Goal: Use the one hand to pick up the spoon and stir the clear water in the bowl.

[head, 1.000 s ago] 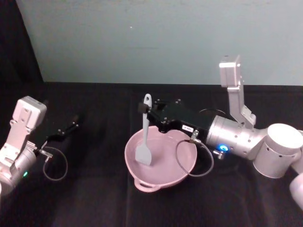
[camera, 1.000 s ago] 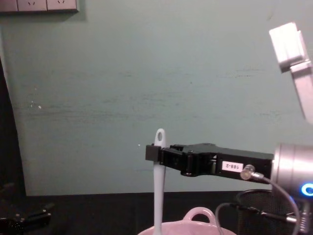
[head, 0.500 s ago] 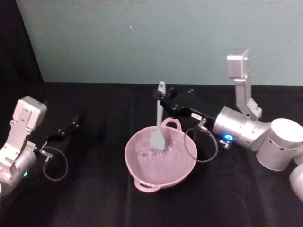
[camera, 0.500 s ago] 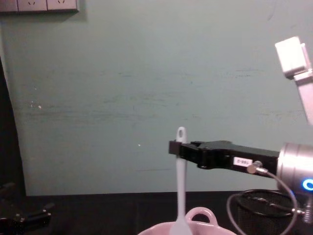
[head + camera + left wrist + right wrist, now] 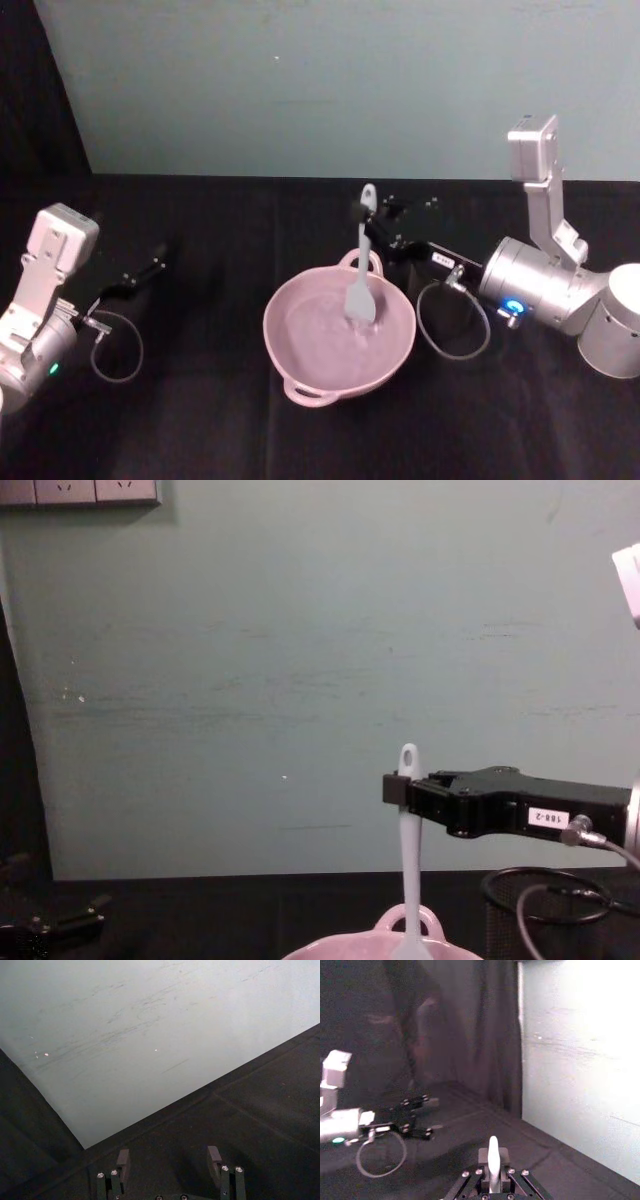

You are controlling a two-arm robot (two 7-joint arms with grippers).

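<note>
The bowl (image 5: pixel 285 350) sits on the black worktop (image 5: pixel 200 430), nearest to the robot. The spoon (image 5: pixel 362 262) stands almost upright in it, with its broad blade down in the water a little right of the middle. Above the bowl, the right claw (image 5: pixel 373 214) reaches in from the right and is closed on the top of the handle, just under the oval hole. The step in hand seems to be the stirring itself. The next move probably calls for sweeping the blade round inside the wall without pushing the rim. Far to the left, the left claw (image 5: pixel 150 268) lies idle, its fingers apart and empty.
</note>
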